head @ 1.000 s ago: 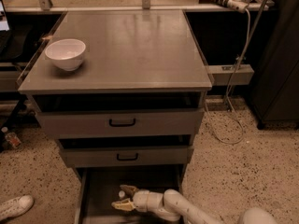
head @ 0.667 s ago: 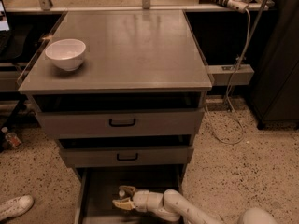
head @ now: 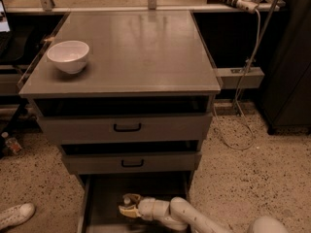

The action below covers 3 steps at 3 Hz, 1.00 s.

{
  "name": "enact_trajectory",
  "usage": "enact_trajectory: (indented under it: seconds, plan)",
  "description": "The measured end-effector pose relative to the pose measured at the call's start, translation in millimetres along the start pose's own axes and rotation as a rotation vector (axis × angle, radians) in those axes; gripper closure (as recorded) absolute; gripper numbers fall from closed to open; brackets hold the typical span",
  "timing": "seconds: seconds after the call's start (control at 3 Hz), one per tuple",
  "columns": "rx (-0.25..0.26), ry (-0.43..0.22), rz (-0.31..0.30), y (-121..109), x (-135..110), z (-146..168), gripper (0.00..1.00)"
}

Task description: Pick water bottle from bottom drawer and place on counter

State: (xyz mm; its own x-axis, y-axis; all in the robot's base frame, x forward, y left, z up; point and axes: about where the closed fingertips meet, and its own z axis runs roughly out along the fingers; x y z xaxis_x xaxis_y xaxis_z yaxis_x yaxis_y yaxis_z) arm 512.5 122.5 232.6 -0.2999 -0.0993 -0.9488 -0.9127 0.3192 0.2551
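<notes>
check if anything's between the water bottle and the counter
The gripper is at the water bottle in the bottom drawer. The two handled drawers stand between it and the counter; a bowl sits there, left.

The tabletop (head: 141,52) is carrying a white bowl (head: 68,56) near its left edge (the hand (head: 127,205) is sitting in the bottom drawer (head: 104,203)).

Dim room: speckled floor (head: 252,178), perhaps a dark cabinet (head: 291,81) rightward.
</notes>
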Motion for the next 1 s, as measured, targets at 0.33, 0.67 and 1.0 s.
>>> enact_trajectory:
  seconds: [0.33, 0.67, 1.0]
  plan:
    - [0.035, -0.04, 0.032, 5.7, -13.1, -7.0, 1.0]
    - [0.083, -0.068, 0.049, 13.0, -33.2, -20.1, 1.0]
    - [0.123, -0.072, 0.06, 21.5, -62.8, -35.0, 1.0]
